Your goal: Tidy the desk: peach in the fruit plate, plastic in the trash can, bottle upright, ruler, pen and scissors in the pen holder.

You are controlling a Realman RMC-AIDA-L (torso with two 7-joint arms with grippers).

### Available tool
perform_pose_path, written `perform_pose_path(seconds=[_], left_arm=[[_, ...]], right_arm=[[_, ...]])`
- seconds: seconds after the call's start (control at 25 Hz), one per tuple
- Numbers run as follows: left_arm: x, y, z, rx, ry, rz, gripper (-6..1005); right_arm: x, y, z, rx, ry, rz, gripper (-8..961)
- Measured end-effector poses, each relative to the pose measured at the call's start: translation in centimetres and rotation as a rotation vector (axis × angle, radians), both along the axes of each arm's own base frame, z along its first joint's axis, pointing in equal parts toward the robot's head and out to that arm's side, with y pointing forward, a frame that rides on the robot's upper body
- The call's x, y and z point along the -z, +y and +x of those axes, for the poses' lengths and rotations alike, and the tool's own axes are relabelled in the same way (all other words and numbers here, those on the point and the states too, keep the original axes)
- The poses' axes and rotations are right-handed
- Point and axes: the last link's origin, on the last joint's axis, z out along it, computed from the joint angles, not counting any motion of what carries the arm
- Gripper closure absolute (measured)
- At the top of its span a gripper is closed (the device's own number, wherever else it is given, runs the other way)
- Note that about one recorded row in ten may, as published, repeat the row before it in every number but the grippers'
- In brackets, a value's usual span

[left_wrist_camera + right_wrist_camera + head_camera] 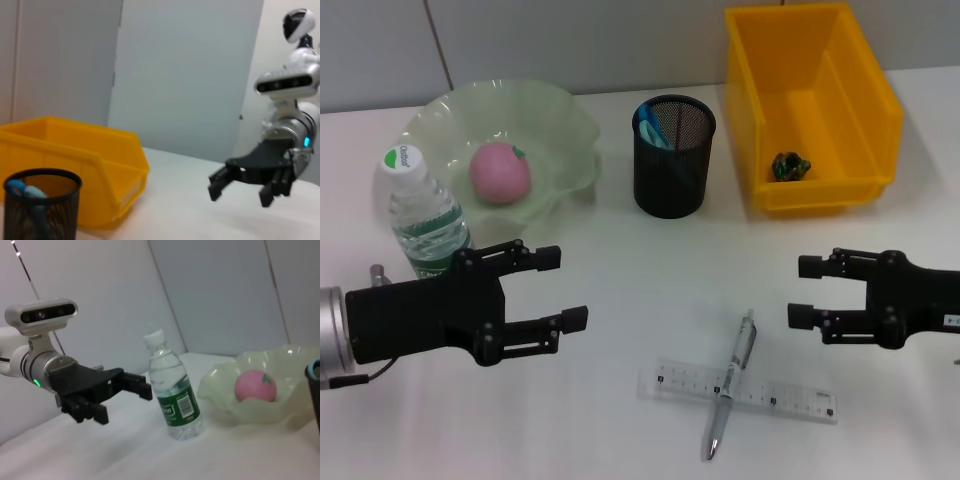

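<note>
A pink peach (500, 172) lies in the pale green fruit plate (560, 120). The water bottle (420, 210) stands upright beside the plate. Blue scissors handles (652, 128) stick out of the black mesh pen holder (674, 175). A crumpled bit of plastic (790, 166) lies in the yellow bin (860, 120). A silver pen (734, 392) lies crosswise on the clear ruler (790, 400) near the front of the table. My left gripper (568, 288) hovers open in front of the bottle. My right gripper (801, 291) hovers open to the right of the pen.
The left wrist view shows the yellow bin (100, 160), the pen holder (45, 210) and the right gripper (239, 196) beyond. In the right wrist view stand the bottle (175, 395), plate (280, 405), peach (256, 386) and left gripper (122, 404). A wall closes the back.
</note>
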Motion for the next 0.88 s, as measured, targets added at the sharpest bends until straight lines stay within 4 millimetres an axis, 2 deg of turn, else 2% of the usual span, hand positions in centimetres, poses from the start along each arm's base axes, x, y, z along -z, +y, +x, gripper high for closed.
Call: perform_pose_path(seconds=[0.12,0.16,0.24,0.36,0.56,0.76,0.88], left_arm=[[-0.2,0.4,1.0,0.039,0.020,-0.021,220],[-0.3,0.7,2.3,0.079,0.038,-0.048,220],[-0.3,1.0,2.8,0.093,0.048,-0.059,220],[-0.2,2.1,5.1,0.149,0.125,-0.126,220],[0.2,3.3,6.9,0.190,0.215,-0.180,220],[0.3,3.7,7.4,0.206,0.246,-0.193,220],[0.3,3.7,6.9,0.192,0.241,-0.181,220]], right_arm=[[-0.4,0.1,0.1,0.003,0.003,0.012,155],[-0.6,0.0,0.4,0.012,-0.006,0.015,155],[-0.7,0.0,0.6,0.019,-0.014,0.012,155],[-0.8,0.0,0.6,0.028,-0.017,0.009,155],[-1.0,0.1,0.6,0.031,-0.017,0.009,155],[-0.8,0.2,0.3,0.034,-0.011,-0.009,156],[-0.5,0.3,-0.2,0.022,0.002,-0.029,156]])
